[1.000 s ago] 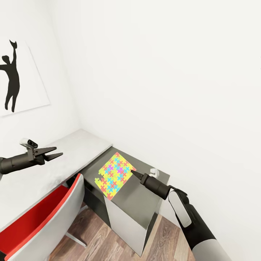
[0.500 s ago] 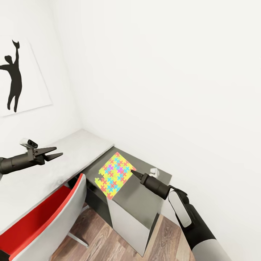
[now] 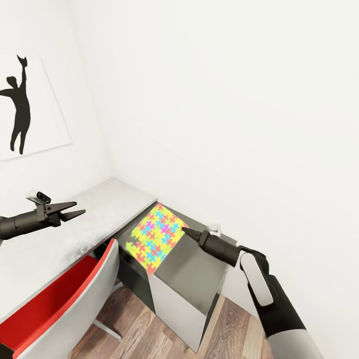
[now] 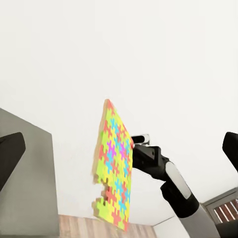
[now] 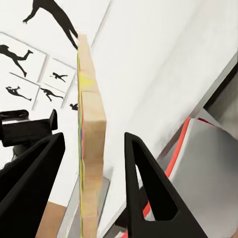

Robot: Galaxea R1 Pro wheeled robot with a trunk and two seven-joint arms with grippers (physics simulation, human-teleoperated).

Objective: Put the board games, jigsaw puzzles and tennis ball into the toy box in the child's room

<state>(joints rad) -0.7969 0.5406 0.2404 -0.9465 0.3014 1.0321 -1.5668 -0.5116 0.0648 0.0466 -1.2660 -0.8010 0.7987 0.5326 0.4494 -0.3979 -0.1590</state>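
Observation:
One jigsaw puzzle [image 3: 155, 233], a thin square in yellow, pink, blue and green with a notched corner, hangs tilted above the table's lower dark grey wing [image 3: 194, 271]. My right gripper [image 3: 184, 230] is shut on its right edge. In the right wrist view the puzzle [image 5: 89, 148] stands edge-on between the two dark fingers [image 5: 146, 183]. The left wrist view looks across at the raised puzzle [image 4: 115, 168] and the right arm [image 4: 166, 173] behind it. My left gripper [image 3: 76, 210] hovers open and empty over the pale grey table top [image 3: 107, 204].
A red and grey chair [image 3: 65, 299] is tucked under the table at the lower left. White walls close in behind the table, with a black silhouette picture [image 3: 20, 109] on the left one. Wood-plank floor [image 3: 134, 324] lies below the wing.
The right gripper has risen a little and moved back, lifting the puzzle higher above the dark wing and tilting it up. The left arm has stayed still.

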